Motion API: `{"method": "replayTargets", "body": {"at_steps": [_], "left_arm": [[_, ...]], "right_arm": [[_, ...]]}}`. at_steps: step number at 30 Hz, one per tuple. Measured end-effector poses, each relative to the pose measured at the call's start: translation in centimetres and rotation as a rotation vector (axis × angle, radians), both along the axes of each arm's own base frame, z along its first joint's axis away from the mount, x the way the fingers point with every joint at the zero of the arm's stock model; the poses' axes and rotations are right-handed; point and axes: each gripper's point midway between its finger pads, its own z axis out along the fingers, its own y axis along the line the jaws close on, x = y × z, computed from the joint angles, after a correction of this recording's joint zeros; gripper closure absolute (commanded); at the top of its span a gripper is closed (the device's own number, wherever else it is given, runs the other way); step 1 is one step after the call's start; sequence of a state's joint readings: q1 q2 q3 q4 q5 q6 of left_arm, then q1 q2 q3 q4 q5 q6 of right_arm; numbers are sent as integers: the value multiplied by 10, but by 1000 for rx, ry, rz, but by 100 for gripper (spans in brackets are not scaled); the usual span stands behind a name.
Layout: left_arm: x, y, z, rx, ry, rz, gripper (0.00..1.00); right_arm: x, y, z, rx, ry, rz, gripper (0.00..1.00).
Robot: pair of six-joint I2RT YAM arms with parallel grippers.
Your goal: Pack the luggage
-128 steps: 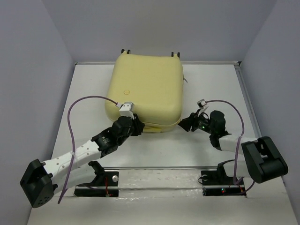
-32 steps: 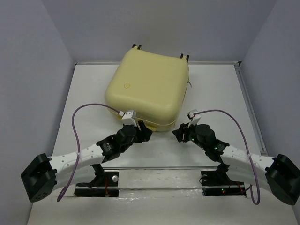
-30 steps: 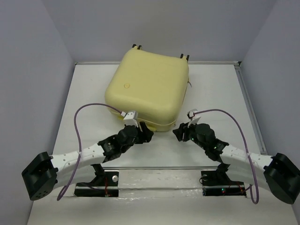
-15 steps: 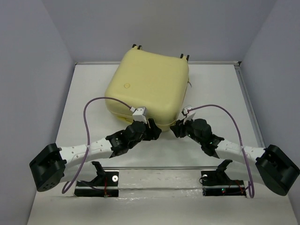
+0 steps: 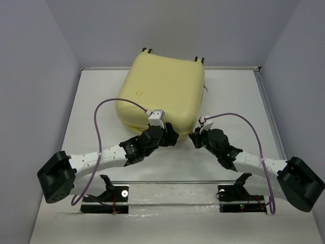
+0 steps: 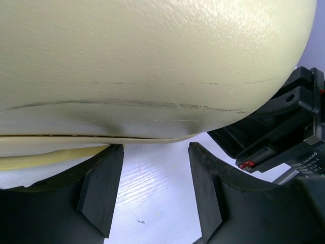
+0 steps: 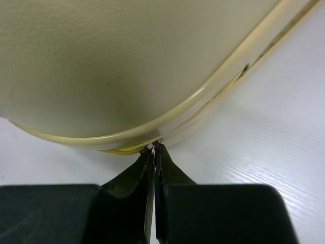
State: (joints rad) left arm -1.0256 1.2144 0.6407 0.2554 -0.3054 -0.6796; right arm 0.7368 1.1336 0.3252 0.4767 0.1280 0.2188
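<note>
Grey walls close round a white tabletop, where the pale yellow luggage lies shut and flat at the far middle, slightly turned. At its near edge the left fingers stand spread apart by the seam. The right fingers are pressed together, their tips at that seam on the near right corner.

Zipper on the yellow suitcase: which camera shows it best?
Right wrist view: the zipper shows close-up at the tips of the right end effector. Left wrist shows only the seam; top shows the whole suitcase, zipper too small.
</note>
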Motion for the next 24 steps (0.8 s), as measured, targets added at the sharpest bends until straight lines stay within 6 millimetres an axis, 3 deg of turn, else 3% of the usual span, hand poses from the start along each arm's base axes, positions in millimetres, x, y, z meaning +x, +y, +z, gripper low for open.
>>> {"method": "replayTargets", "body": {"at_steps": [7, 10, 14, 16, 21, 24], "left_arm": [[18, 18, 5, 26, -24, 78, 35], [25, 27, 9, 26, -29, 107, 35], [24, 33, 14, 0, -34, 116, 34], [16, 40, 0, -16, -10, 123, 29], [-14, 78, -78, 23, 144, 197, 13], [-14, 85, -87, -3, 175, 253, 10]], "right_arm": [[22, -23, -4, -93, 5, -155, 93], [37, -29, -3, -171, 2, -201, 93], [42, -30, 1, -191, 3, -200, 93], [39, -31, 3, -186, 8, -193, 93], [27, -31, 11, -129, 1, -163, 93], [23, -30, 14, -94, 3, -150, 93]]}}
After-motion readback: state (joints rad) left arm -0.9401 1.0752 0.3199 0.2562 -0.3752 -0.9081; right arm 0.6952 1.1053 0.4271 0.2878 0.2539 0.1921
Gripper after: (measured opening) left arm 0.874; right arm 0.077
